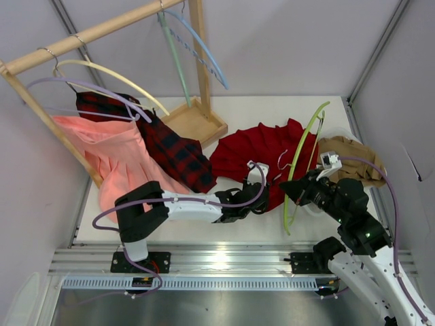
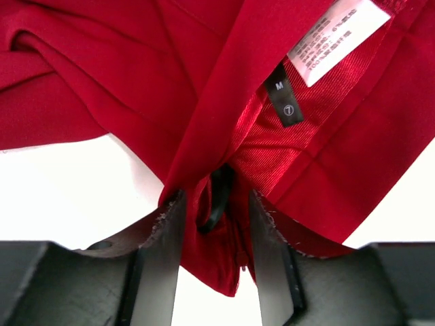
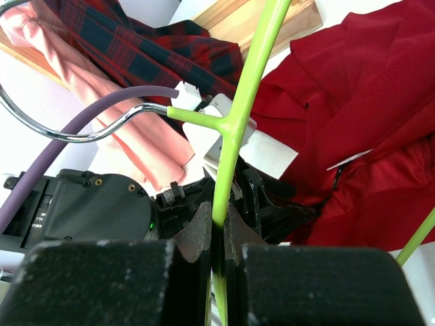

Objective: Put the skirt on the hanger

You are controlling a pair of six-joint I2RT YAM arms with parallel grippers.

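Note:
The deep-red skirt (image 1: 262,153) lies crumpled on the white table, right of centre. My left gripper (image 1: 257,195) is at its near edge, part open around a bunch of its fabric by the waistband (image 2: 216,217). A black "M" label (image 2: 283,95) and a white care label show above the fingers. The lime hanger (image 1: 307,153) stands tilted over the skirt's right side, its silver hook (image 1: 284,163) pointing left. My right gripper (image 1: 293,192) is shut on the hanger's thin bar (image 3: 255,61) just below the hook stem, pads (image 3: 201,231) pressed on it. The skirt (image 3: 367,102) lies behind the hanger.
A wooden rack (image 1: 197,122) stands at the back left with a light-blue hanger (image 1: 204,51), a cream hanger (image 1: 115,75), a plaid skirt (image 1: 170,146) and a salmon-pink skirt (image 1: 112,159). A tan garment (image 1: 353,163) lies at the right by the wall.

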